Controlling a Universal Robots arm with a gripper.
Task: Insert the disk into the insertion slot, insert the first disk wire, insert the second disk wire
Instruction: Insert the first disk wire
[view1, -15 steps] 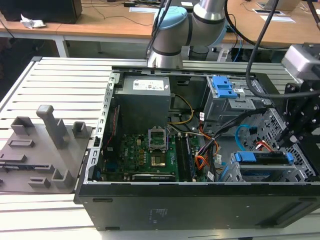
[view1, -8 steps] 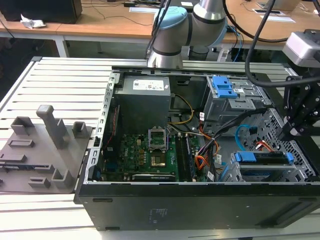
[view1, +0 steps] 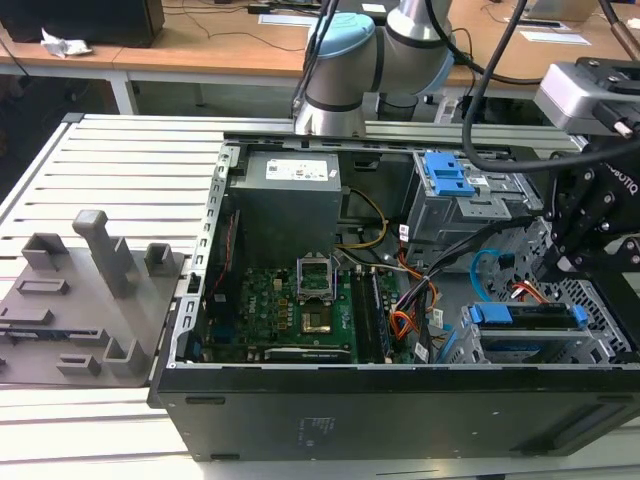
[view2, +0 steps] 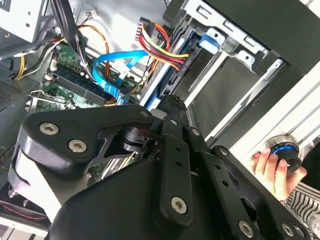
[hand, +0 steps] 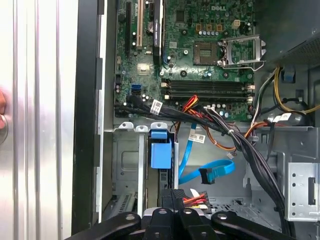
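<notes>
The disk (view1: 525, 318), a silver drive in a bright blue carrier, sits in the insertion slot (view1: 605, 335), the low perforated metal cage at the case's near corner on the exterior view's right. The blue carrier's end (hand: 161, 152) shows in the first wrist view, seated in the cage (hand: 127, 160). My gripper (view1: 572, 255) hangs just above and behind the disk. Its fingertips (hand: 172, 196) are pressed together, shut. A red, yellow and black wire bundle (hand: 196, 200) lies right beside them; whether they grip it I cannot tell. A loose blue flat wire (hand: 207, 174) ends in a black plug nearby.
A taller grey bay with a blue latch (view1: 447, 175) stands behind the cage. The motherboard (view1: 290, 300) and power supply (view1: 290, 200) fill the case's other half. Black cable bundles (hand: 235, 140) cross close by. A person's hand (view2: 272, 165) holds a blue-ringed knob outside the case.
</notes>
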